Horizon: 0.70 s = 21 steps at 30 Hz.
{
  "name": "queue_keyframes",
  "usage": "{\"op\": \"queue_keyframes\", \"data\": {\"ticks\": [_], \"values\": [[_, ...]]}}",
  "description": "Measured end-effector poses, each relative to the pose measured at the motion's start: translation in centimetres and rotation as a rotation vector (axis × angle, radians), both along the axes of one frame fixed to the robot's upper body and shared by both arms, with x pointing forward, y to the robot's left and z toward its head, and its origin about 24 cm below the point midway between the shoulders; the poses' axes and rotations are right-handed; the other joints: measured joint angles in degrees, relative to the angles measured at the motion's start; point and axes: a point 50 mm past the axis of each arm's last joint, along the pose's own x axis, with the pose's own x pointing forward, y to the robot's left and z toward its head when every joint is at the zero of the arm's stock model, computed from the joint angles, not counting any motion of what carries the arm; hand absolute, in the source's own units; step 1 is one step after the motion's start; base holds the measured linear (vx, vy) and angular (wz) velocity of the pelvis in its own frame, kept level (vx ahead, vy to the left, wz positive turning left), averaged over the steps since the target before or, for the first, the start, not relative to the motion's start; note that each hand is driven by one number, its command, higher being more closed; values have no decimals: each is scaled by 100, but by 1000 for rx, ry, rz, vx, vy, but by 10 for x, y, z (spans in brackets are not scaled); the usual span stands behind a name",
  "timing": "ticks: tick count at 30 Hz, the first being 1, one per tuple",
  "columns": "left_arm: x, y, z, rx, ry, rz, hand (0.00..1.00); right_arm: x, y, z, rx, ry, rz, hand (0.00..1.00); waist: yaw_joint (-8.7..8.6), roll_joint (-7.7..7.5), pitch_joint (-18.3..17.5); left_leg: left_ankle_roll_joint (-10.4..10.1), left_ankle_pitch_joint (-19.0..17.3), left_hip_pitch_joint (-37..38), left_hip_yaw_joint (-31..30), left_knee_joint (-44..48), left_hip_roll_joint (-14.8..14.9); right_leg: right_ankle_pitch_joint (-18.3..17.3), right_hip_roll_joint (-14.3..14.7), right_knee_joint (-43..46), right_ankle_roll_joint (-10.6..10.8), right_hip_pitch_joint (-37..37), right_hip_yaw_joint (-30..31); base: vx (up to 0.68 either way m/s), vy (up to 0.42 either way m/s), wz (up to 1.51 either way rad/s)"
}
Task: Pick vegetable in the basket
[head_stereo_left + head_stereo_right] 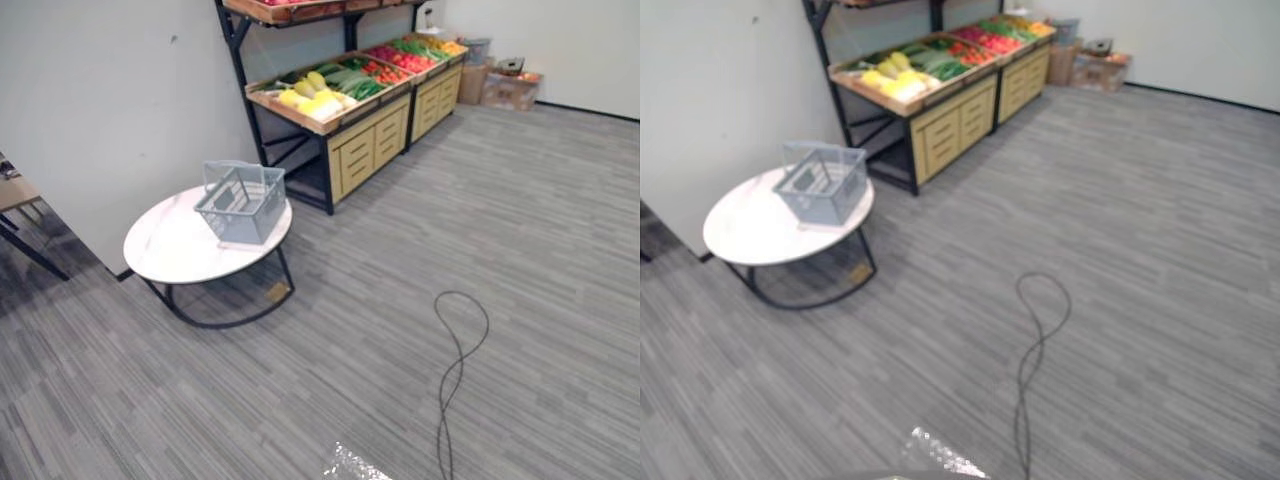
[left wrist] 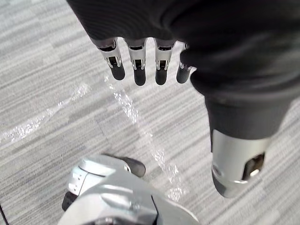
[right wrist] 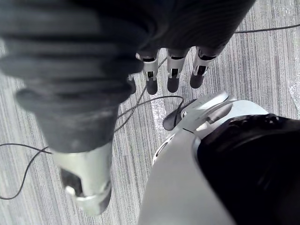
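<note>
The vegetables lie on the wooden stand by the wall. The grey basket sits on the round white table nearby. The left hand and right hand hang over the carpet, fingers straight and released.

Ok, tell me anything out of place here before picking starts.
A shiny crinkled patch, like clear film or tape, lies on the grey carpet close by. The basket sits at the edge of the round table.
</note>
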Motion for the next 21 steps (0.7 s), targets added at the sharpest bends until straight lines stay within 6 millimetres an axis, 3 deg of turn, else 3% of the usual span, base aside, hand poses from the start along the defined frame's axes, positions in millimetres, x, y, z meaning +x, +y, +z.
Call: {"op": "queue_keyframes", "data": {"ticks": [15, 21], "values": [[1, 3, 1, 5, 39, -20, 0, 2, 3, -1, 0, -1, 2, 0, 1, -100, 107, -6, 2, 114, -2, -102, 4, 9, 22, -137, 14, 134, -7, 5, -11, 0], [0, 7, 2, 79, 13, 145, 0, 4, 7, -1, 3, -13, 1, 0, 11, -155, 249, -8, 1, 197, -17, -102, -1, 9, 16, -141, 15, 232, -33, -8, -6, 1]]}}
